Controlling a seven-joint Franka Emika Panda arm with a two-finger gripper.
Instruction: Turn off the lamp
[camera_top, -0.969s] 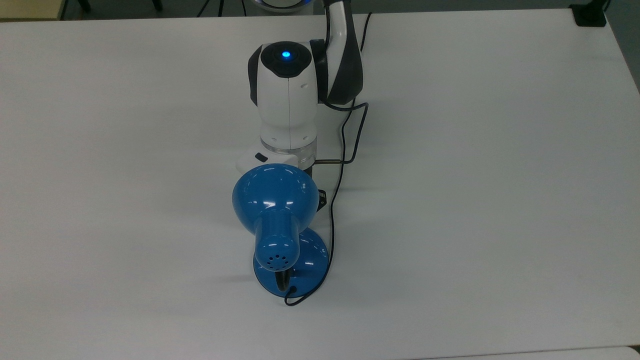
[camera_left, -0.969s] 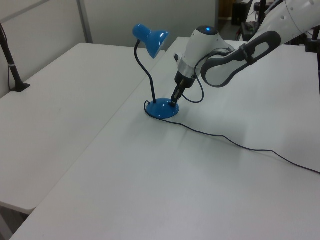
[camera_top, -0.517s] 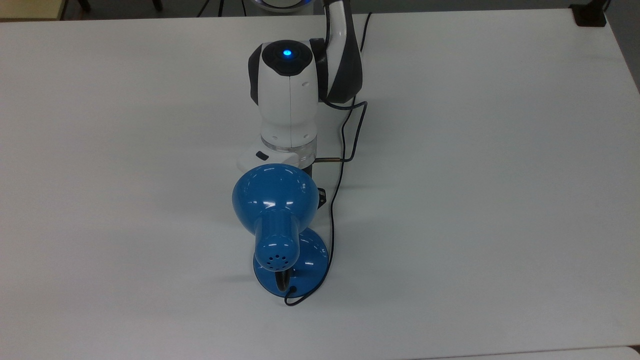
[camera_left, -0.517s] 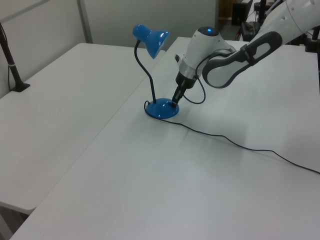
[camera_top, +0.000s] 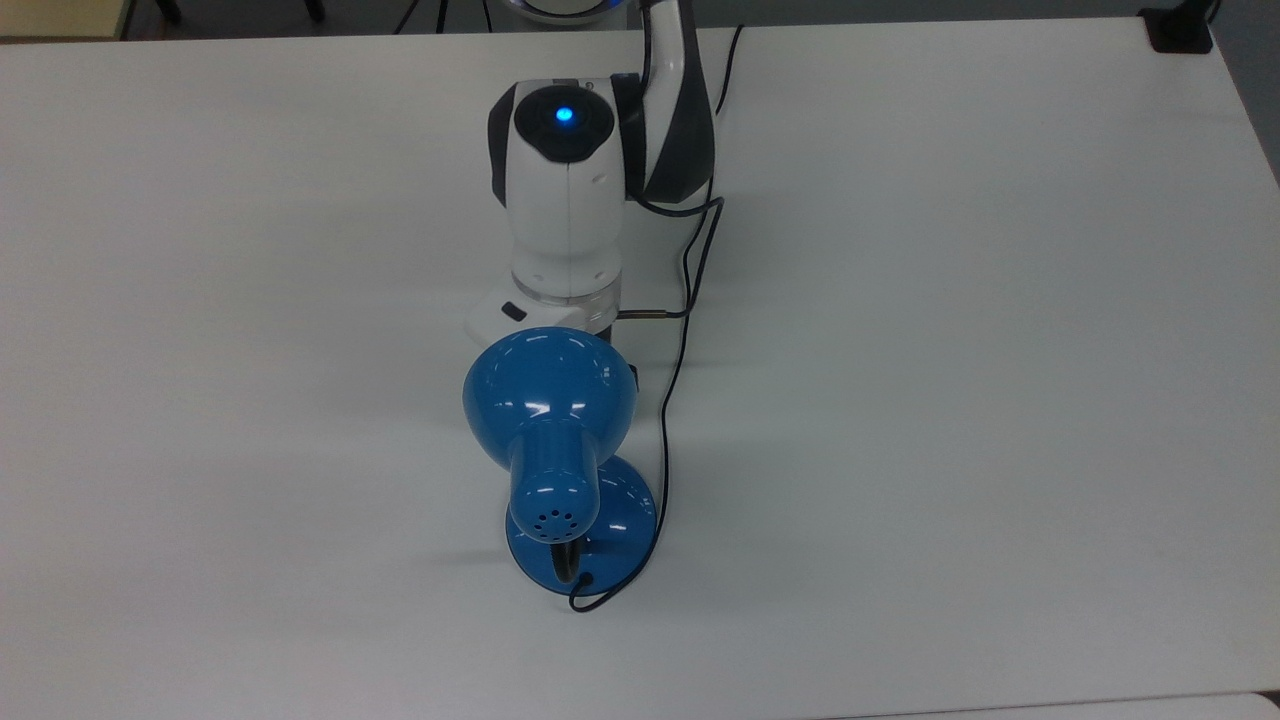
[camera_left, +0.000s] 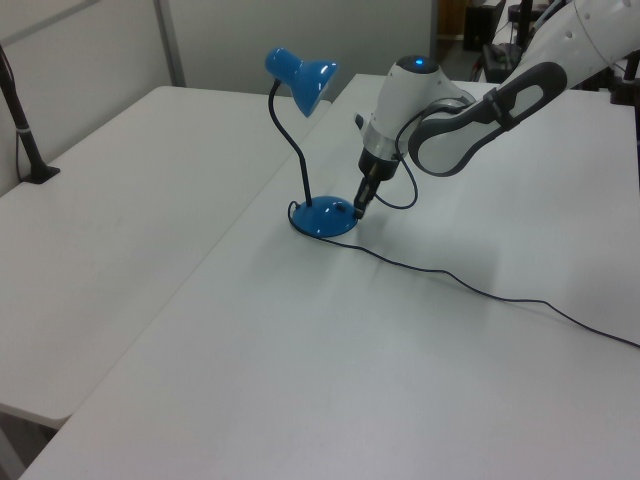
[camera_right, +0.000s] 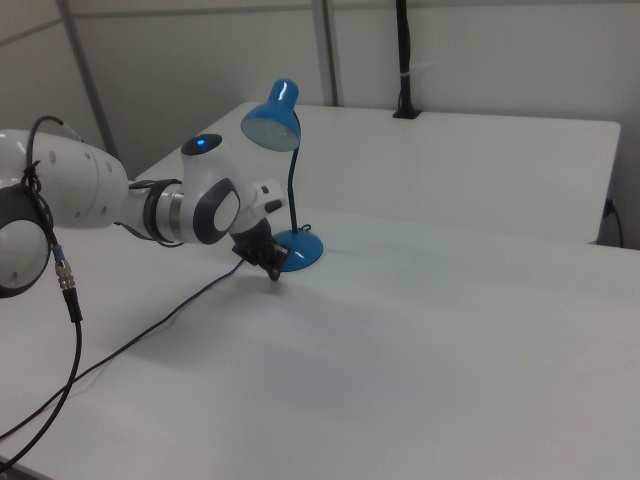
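The lamp (camera_left: 322, 218) is stood mid-table, its base just beside the gripper (camera_left: 361, 207) on the left view's right. No glow is seen under the shade; the switch-off is judged done or nearly so.
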